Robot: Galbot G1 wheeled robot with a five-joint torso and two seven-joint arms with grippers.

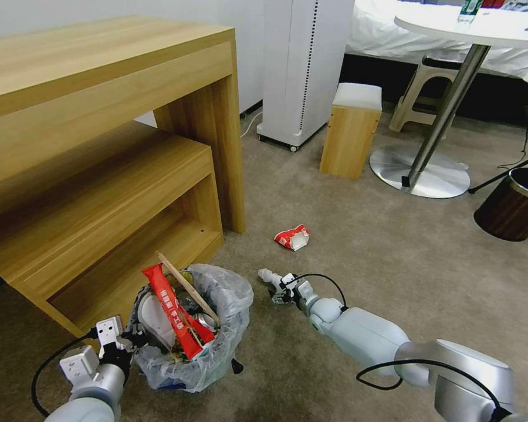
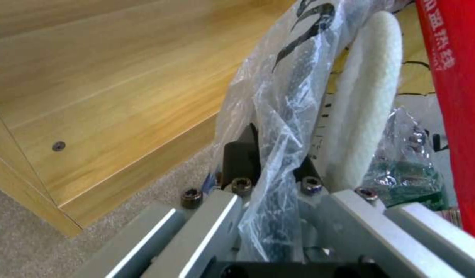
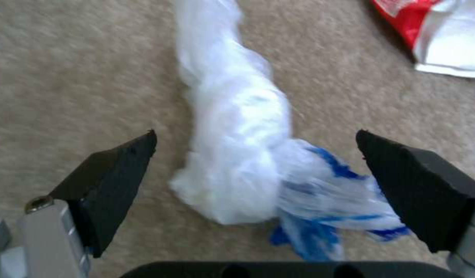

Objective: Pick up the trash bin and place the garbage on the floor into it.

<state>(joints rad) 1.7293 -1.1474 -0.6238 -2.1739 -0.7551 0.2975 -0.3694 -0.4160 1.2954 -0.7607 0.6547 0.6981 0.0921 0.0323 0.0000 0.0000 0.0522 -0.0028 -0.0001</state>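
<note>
- Left gripper [image 1: 136, 339], at 7 o'clock, is clamped on the rim of the bag-lined round black trash bin [image 1: 217, 357], holding it near the litter.
- Right gripper [image 3: 255, 185], wide apart, straddles a twisted white-and-blue plastic wrapper [image 3: 237, 154] for pickup.
- Red-and-white crumpled wrapper [image 1: 292, 237] lies at 12 o'clock.

White Chinese characters printed down the long red wrapper [image 1: 175, 310] standing in the lower-left bin, too small to read. Same wrapper [image 2: 453, 77] at upper right in left wrist view, characters partly cut off, illegible.
</note>
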